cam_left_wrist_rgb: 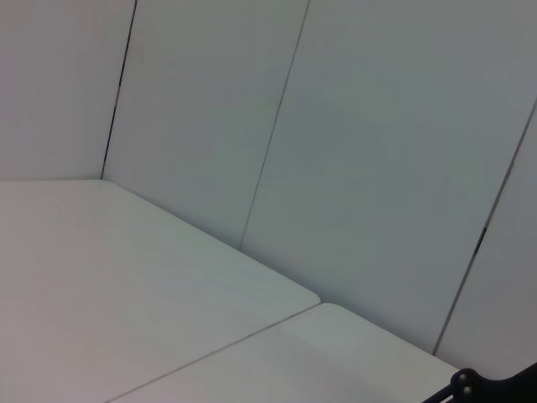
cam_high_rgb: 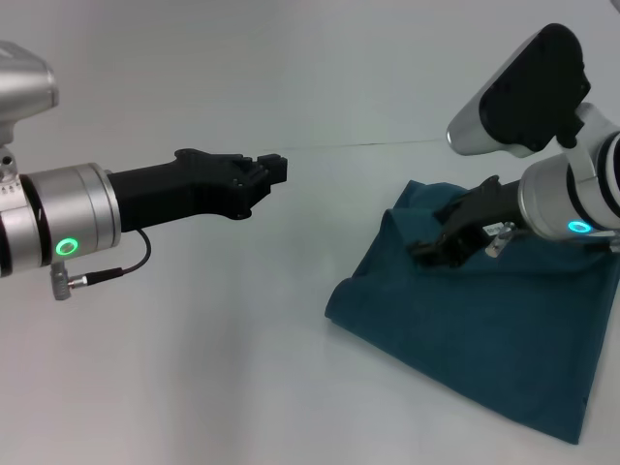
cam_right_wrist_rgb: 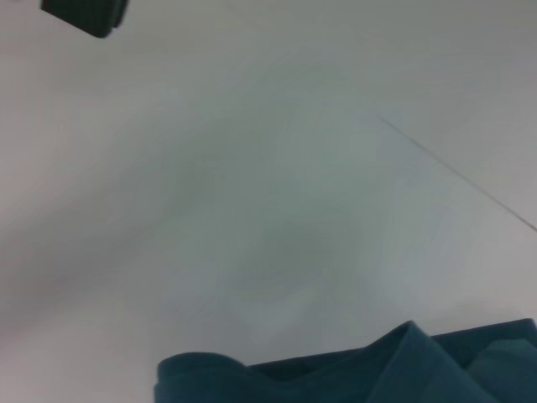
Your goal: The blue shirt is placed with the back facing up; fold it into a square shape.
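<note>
— Teal-blue cloth, that's the blue shirt (cam_high_rgb: 475,334), lying folded into a rough four-sided bundle on the right side of the white surface (cam_high_rgb: 194,368), plain side up; no lettering shows.

— How tidy is the fold?

— Not quite flat. The far edge is rumpled, with a raised ridge near the far left corner, and the near edge runs at a slant toward the right edge of the head view. In the right wrist view only that lumpy edge of the fabric (cam_right_wrist_rgb: 352,374) shows, against bare white.

— And the right pincer (cam_high_rgb: 441,250)?

— It sits low over the far part of the shirt, its dark fingers over the cloth near the ridge. Whether they are pinching fabric, merely resting on it or clear of it, I cannot tell, but they stand partly open.

— The left pincer (cam_high_rgb: 271,170)?

— Held up in the air on the left, well apart from the shirt, pointing toward the middle. Its fingers look drawn close together with nothing between them.

— Anything else?

— A seam line crosses the surface toward the back, and pale wall panels (cam_left_wrist_rgb: 336,151) with thin dark joints fill the left wrist view
</note>
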Tool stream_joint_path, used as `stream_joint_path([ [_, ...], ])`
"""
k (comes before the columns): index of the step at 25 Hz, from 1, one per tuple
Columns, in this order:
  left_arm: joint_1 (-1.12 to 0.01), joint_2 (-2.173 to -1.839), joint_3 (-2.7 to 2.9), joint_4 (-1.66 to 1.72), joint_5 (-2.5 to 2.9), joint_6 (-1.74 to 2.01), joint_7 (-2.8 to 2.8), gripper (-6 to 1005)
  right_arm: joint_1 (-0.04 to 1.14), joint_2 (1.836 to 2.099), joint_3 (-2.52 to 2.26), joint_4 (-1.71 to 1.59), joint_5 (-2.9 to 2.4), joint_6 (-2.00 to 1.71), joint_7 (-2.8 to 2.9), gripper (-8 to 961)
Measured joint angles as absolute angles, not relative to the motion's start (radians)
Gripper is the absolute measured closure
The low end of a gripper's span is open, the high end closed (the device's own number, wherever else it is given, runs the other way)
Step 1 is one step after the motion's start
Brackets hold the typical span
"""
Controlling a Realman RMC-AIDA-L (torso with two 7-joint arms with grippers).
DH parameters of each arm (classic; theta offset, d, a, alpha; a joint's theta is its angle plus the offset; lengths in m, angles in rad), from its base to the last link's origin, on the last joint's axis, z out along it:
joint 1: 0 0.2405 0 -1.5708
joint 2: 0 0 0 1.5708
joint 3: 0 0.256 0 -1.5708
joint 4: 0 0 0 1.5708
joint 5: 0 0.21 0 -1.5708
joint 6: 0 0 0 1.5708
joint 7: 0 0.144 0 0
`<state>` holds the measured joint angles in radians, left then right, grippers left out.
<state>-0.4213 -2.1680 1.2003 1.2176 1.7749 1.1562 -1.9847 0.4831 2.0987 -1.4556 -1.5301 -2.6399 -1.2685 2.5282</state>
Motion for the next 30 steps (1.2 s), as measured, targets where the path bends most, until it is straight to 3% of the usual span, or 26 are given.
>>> stream_joint_path([
  [30, -0.409, -2.171, 1.203, 1.218, 1.775, 1.164, -1.985, 954, 0.474, 2.1, -1.621, -1.512, -2.773, -1.231, 2.643, 366],
])
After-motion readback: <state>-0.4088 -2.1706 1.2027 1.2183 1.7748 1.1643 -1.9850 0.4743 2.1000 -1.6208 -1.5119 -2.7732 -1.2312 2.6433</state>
